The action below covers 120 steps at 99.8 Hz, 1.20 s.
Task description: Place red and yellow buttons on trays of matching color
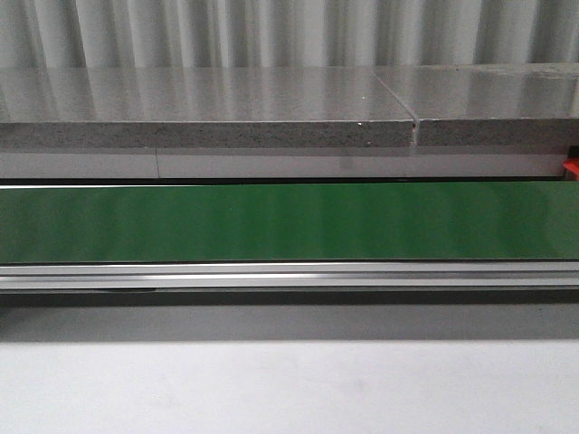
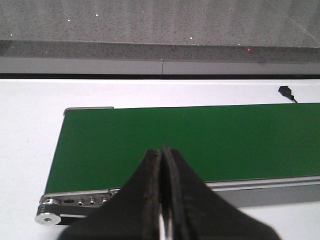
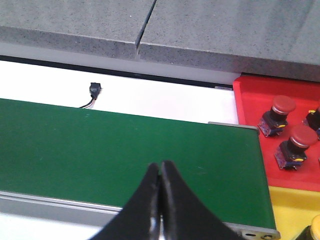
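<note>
Both my left gripper (image 2: 161, 200) and right gripper (image 3: 160, 200) are hovering closed, holding nothing — the green belt (image 1: 289, 221) is bare, while red buttons (image 3: 291, 145) are already sitting in the red tray (image 3: 250, 107) at its right end.

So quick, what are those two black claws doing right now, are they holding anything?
Left gripper: closed, holding nothing, over the green conveyor belt.
Right gripper: closed, holding nothing.
</note>
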Each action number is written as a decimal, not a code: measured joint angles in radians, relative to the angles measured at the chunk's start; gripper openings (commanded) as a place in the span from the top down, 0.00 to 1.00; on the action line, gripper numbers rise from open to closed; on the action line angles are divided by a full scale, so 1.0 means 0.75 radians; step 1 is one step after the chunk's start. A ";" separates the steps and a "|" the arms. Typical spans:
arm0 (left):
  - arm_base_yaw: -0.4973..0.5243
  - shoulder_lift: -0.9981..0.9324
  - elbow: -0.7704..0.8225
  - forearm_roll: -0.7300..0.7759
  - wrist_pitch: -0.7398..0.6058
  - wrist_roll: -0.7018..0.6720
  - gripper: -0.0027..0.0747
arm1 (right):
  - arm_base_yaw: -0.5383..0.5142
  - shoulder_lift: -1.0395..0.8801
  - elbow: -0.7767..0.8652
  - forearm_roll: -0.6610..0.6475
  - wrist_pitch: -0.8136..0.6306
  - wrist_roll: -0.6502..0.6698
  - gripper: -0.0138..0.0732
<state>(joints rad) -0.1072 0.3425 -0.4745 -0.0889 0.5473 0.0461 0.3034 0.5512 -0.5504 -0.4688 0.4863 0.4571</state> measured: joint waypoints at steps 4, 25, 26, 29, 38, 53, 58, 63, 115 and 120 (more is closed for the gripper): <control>0.000 0.000 0.000 0.000 0.000 0.000 0.99 | 0.000 0.000 0.000 0.000 0.000 0.000 0.93; 0.000 0.000 0.000 0.000 0.000 0.000 0.99 | 0.000 -0.004 0.000 0.000 0.000 -0.003 0.93; 0.000 0.000 0.000 0.000 0.000 0.000 0.99 | 0.000 -0.007 0.000 0.000 0.000 -0.007 0.93; 0.000 0.000 0.000 0.000 0.000 0.000 0.99 | 0.000 -0.012 0.000 0.003 0.000 -0.018 0.93; 0.000 0.000 0.000 0.000 0.000 0.000 0.99 | -0.014 -0.054 0.000 0.070 -0.003 -0.093 0.93; 0.000 0.000 0.000 0.000 0.000 0.000 0.99 | -0.095 -0.156 0.010 0.280 -0.032 -0.347 0.93; 0.000 0.000 0.000 0.000 0.000 0.000 0.99 | -0.137 -0.196 0.028 0.358 -0.054 -0.431 0.93; 0.000 0.000 0.000 0.000 0.000 0.000 0.99 | -0.176 -0.238 0.058 0.421 -0.088 -0.505 0.93; 0.000 0.000 0.000 0.000 0.000 0.000 0.99 | -0.293 -0.715 0.562 0.598 -0.274 -0.656 0.93; 0.000 0.000 0.000 0.000 0.000 0.000 0.99 | -0.293 -0.738 0.592 0.598 -0.280 -0.656 0.93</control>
<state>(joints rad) -0.1072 0.3425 -0.4745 -0.0889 0.5473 0.0461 0.0836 -0.0024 -0.1064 -0.0205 0.2766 -0.0350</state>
